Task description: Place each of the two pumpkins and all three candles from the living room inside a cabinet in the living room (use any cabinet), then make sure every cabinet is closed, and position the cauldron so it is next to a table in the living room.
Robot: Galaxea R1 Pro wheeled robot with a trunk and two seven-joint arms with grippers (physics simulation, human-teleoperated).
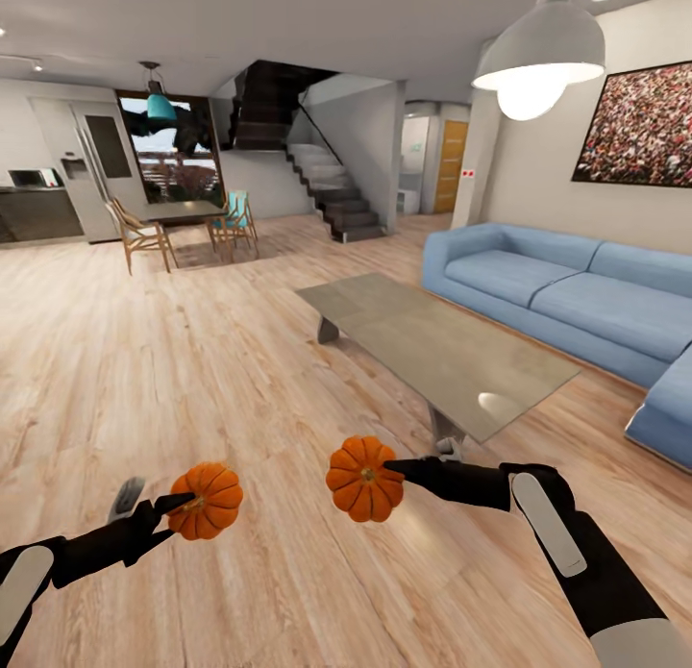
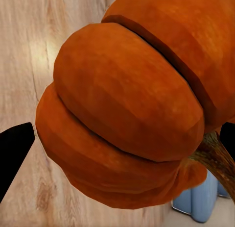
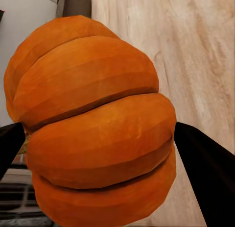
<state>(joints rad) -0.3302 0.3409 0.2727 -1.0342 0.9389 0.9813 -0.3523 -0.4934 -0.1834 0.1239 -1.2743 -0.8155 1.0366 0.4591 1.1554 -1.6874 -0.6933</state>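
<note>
I hold two ribbed orange pumpkins above the wood floor, close in front of me. My left gripper (image 1: 187, 503) is shut on the left pumpkin (image 1: 206, 501), which looms large (image 2: 127, 109) between black fingers (image 2: 12, 153). My right gripper (image 1: 389, 471) is shut on the right pumpkin (image 1: 364, 479), seen close up (image 3: 93, 124) with a black finger (image 3: 205, 173) on each side. The low table (image 1: 432, 346) with its shiny grey top stands just beyond my right hand.
A long blue sofa (image 1: 577, 293) runs along the right wall behind the table. A dining table with wooden chairs (image 1: 178, 221) stands at the far left, and dark stairs (image 1: 332, 192) rise at the back. Open wood floor (image 1: 163, 360) spreads ahead on the left.
</note>
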